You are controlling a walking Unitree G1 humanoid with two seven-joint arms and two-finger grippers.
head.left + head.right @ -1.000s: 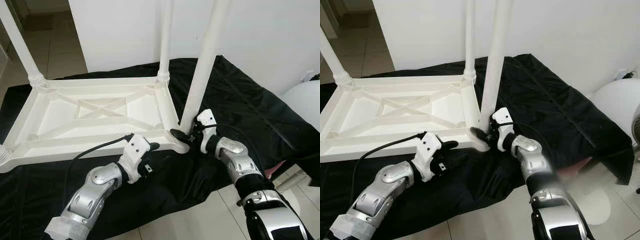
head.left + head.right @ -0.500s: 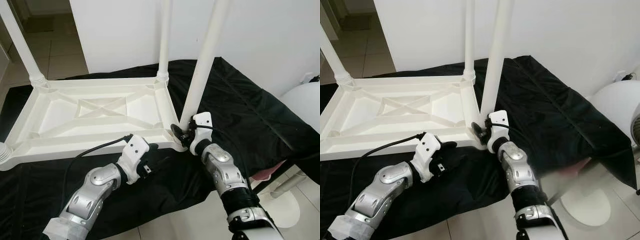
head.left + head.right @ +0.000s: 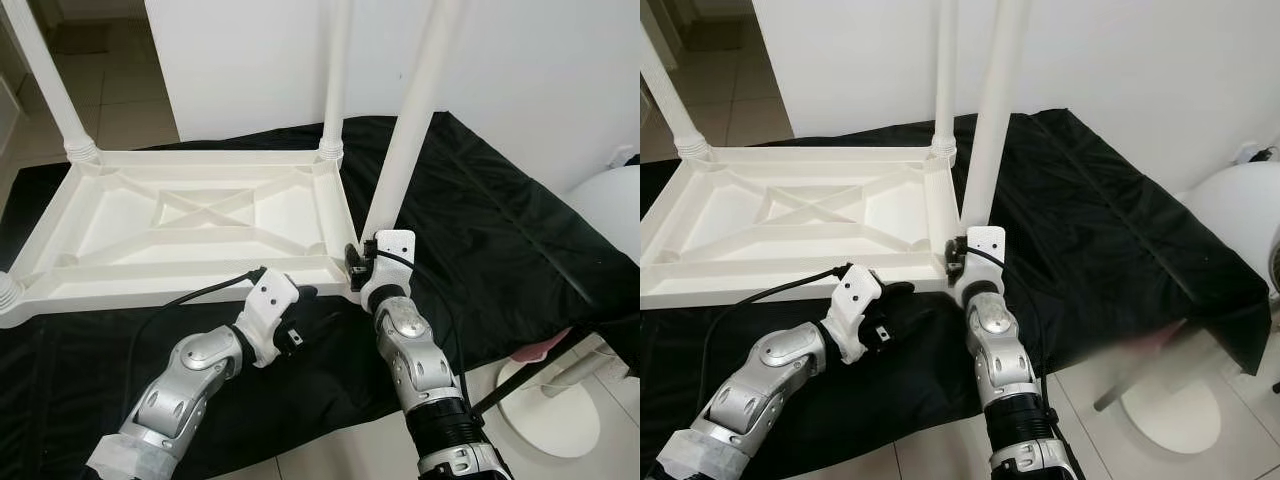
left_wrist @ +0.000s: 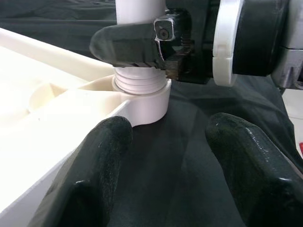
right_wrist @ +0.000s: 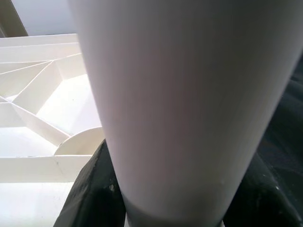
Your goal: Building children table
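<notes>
Left eye view: white table top (image 3: 190, 235) upside down on a black cloth (image 3: 480, 240), right gripper (image 3: 358, 268) clamped around the base of the near-right leg (image 3: 405, 150) at its corner socket. Left gripper (image 4: 163, 175) just beside that same corner, low over the cloth, fingers (image 4: 99, 161) spread apart and holding nothing. Four white legs counted, one per corner; round white object (image 3: 610, 205) at far right.
</notes>
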